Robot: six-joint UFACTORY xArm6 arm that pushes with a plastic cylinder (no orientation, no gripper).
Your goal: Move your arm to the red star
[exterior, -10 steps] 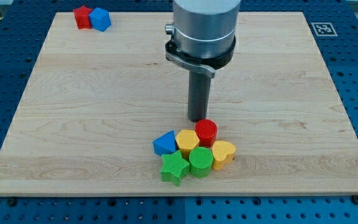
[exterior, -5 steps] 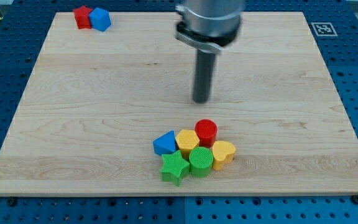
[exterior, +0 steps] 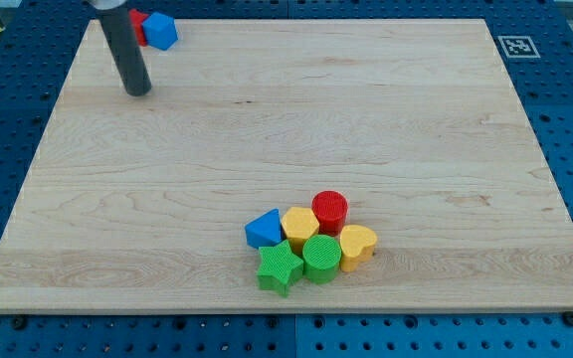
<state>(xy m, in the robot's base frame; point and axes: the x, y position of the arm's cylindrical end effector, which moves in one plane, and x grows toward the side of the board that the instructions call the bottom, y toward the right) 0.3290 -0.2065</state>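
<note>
The red star (exterior: 137, 22) lies at the board's top left corner, mostly hidden behind my dark rod, touching a blue block (exterior: 160, 31) on its right. My tip (exterior: 138, 91) rests on the wooden board (exterior: 286, 119) just below the red star, a short gap from it and from the blue block.
A cluster sits near the view's bottom centre: red cylinder (exterior: 330, 211), yellow block (exterior: 299, 225), blue triangle (exterior: 263, 230), green star (exterior: 280, 267), green cylinder (exterior: 321, 258), yellow heart (exterior: 357, 244). A marker tag (exterior: 517, 46) is at the top right.
My rod has swept from above the red cylinder near the centre, up and to the view's left, to just below the red star. No blocks have moved.
</note>
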